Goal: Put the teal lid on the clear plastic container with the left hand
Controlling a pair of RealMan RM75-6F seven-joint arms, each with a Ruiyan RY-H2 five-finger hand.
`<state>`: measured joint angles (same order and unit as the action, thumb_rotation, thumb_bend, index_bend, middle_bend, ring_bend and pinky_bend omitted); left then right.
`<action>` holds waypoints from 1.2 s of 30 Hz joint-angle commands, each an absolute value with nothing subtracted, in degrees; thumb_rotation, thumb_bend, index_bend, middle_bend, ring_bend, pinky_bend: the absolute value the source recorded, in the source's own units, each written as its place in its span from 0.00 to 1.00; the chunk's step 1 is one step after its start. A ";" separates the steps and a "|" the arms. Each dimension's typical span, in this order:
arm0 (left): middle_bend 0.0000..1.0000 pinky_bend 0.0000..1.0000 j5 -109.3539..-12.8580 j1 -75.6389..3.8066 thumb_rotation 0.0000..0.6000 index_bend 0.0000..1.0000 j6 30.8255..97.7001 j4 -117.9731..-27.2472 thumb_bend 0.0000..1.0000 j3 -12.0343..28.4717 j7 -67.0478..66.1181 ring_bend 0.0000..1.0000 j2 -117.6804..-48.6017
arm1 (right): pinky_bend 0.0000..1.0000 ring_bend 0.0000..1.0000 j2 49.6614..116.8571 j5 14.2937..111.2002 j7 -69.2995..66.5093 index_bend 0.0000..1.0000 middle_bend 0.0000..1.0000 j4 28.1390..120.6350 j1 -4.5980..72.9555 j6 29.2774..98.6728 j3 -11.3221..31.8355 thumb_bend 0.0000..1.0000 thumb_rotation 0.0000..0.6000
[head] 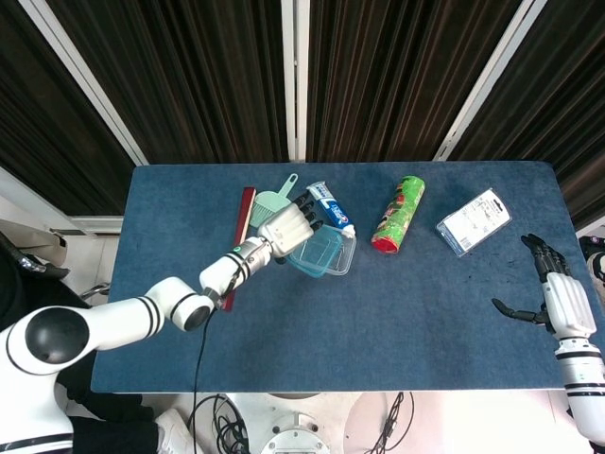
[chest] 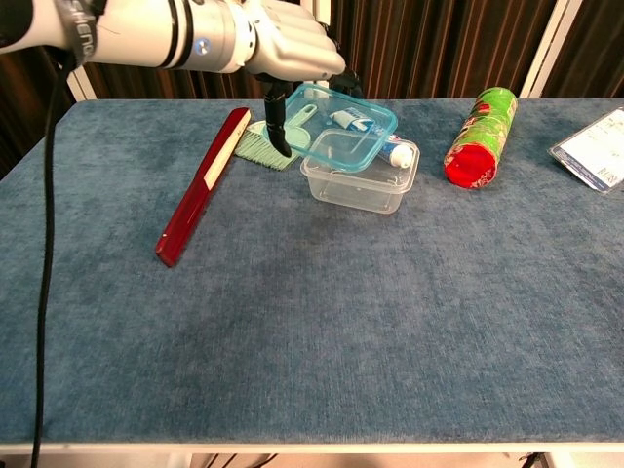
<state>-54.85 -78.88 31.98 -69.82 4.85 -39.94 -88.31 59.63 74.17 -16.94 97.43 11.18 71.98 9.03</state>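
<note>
My left hand (chest: 288, 49) grips teal lid (chest: 343, 127) tilted over clear container (chest: 359, 174) | toothpaste (chest: 366, 132), brush (chest: 265, 146) beside fingers | right hand (head: 558, 298) spread, empty

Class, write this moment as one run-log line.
left hand: holds teal lid | lid: tilted over clear container, unseated | right hand: open, idle

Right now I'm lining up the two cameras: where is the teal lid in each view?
Head view: teal lid just left of center, tilted over the clear container, held by the left robot hand.
Chest view: lid upper middle, above the container.
Shared landmark: the green can, to its right in both.
</note>
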 commanded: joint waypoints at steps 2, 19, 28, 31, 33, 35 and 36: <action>0.17 0.04 -52.36 -81.59 0.86 0.22 27.85 -66.77 0.32 5.31 -38.17 0.04 -90.15 | 0.00 0.00 59.97 73.94 -16.84 0.00 0.00 97.40 11.50 71.28 9.00 0.08 1.00; 0.17 0.04 -22.86 -93.89 0.76 0.22 28.41 -63.71 0.31 -0.01 -39.47 0.04 -95.11 | 0.00 0.00 61.09 73.78 -16.89 0.00 0.00 96.75 12.12 69.98 8.89 0.08 1.00; 0.17 0.04 -12.95 -97.69 0.72 0.22 32.59 -62.49 0.30 -3.58 -44.43 0.04 -98.33 | 0.00 0.00 61.57 74.02 -18.51 0.00 0.00 95.53 11.75 69.87 8.58 0.08 1.00; 0.17 0.04 -11.71 -98.06 0.72 0.22 32.13 -61.59 0.30 -4.17 -45.31 0.04 -98.98 | 0.00 0.00 61.79 74.15 -18.98 0.00 0.00 95.12 11.76 69.73 8.54 0.08 1.00; 0.17 0.04 -11.10 -98.23 0.72 0.22 31.73 -60.81 0.30 -4.50 -45.73 0.04 -99.43 | 0.00 0.00 61.85 74.22 -19.16 0.00 0.00 94.99 11.79 69.66 8.55 0.08 1.00; 0.17 0.04 -10.80 -98.30 0.72 0.22 31.28 -59.80 0.30 -4.86 -46.10 0.04 -99.97 | 0.00 0.00 61.85 74.38 -19.28 0.00 0.00 94.94 11.81 69.67 8.54 0.08 1.00; 0.17 0.04 -10.72 -98.31 0.72 0.22 31.12 -59.40 0.30 -5.02 -46.25 0.04 -100.14 | 0.00 0.00 61.84 74.42 -19.30 0.00 0.00 94.93 11.81 69.66 8.53 0.08 1.00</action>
<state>-10.90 -98.24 31.35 -59.74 -4.80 -46.03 -99.88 61.83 74.43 -19.31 94.93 11.81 69.66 8.53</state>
